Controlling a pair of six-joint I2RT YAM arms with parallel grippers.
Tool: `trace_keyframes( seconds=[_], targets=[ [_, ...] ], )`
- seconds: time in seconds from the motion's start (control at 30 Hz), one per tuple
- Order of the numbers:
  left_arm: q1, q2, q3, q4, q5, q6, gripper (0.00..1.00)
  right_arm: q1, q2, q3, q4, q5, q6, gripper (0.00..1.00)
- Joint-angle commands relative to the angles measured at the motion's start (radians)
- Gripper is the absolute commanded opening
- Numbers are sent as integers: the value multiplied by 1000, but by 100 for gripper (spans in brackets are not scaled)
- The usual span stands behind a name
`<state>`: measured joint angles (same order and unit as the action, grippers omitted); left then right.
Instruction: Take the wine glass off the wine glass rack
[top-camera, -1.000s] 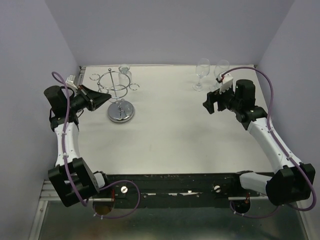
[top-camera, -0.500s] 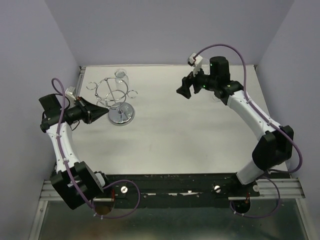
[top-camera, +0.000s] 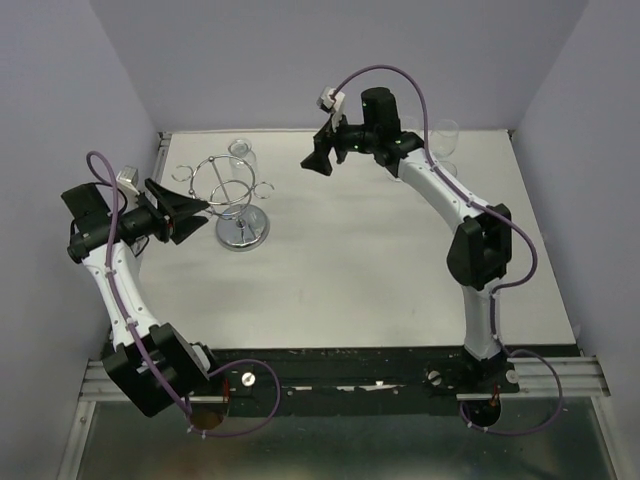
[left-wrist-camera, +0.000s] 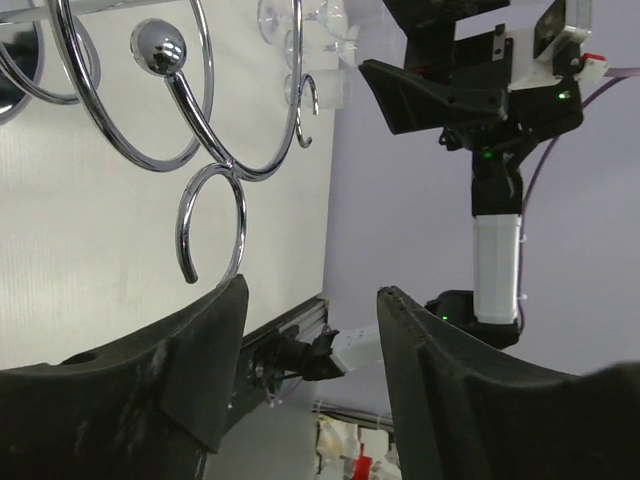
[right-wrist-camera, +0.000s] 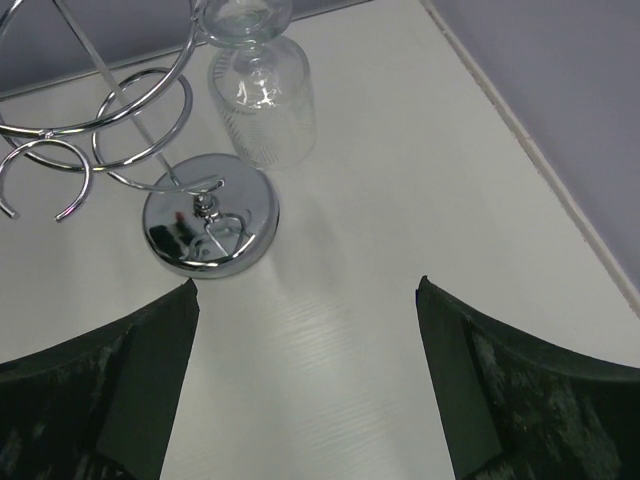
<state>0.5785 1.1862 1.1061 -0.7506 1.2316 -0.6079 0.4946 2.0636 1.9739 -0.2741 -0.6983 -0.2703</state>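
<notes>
The chrome wine glass rack (top-camera: 232, 193) stands at the back left of the table on its round disc base (right-wrist-camera: 210, 215). One clear wine glass (top-camera: 243, 152) hangs bowl-down from the top ring on the far side (right-wrist-camera: 262, 95). My left gripper (top-camera: 192, 212) is just left of the rack, open, with nothing between its fingers; in the left wrist view (left-wrist-camera: 312, 288) a rack loop (left-wrist-camera: 212, 222) sits just above the left fingertip. My right gripper (top-camera: 317, 162) hovers to the right of the rack, wide open and empty (right-wrist-camera: 306, 284), looking down at the hanging glass and the base.
More wine glasses (top-camera: 446, 134) stand at the back right, partly hidden behind the right arm. The purple back wall runs close behind the rack. The right arm stretches across the table's back half.
The right arm has swung from the back right across to the left, close to the rack. The left gripper has opened and drawn slightly back from the rack.
</notes>
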Motion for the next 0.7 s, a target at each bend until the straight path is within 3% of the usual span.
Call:
trace_keyframes(
  seconds=[0.0,0.03,0.07,0.1,0.37,0.67],
  targets=[
    [30,24,102,-212,-53,182,73,10,137,130,75,-99,25,97],
    [35,33,132,-258,-67,235,81,16,177,181,76,-124,28,97],
    [40,42,168,-307,-78,275,82,19,211,228,76,-145,32,98],
    [44,50,204,-355,-96,321,99,31,245,258,87,-165,43,98],
    [57,67,293,-521,-208,505,99,127,363,290,263,-176,86,100],
    [63,46,284,-494,-296,520,99,170,441,264,579,-83,267,100]
  ],
)
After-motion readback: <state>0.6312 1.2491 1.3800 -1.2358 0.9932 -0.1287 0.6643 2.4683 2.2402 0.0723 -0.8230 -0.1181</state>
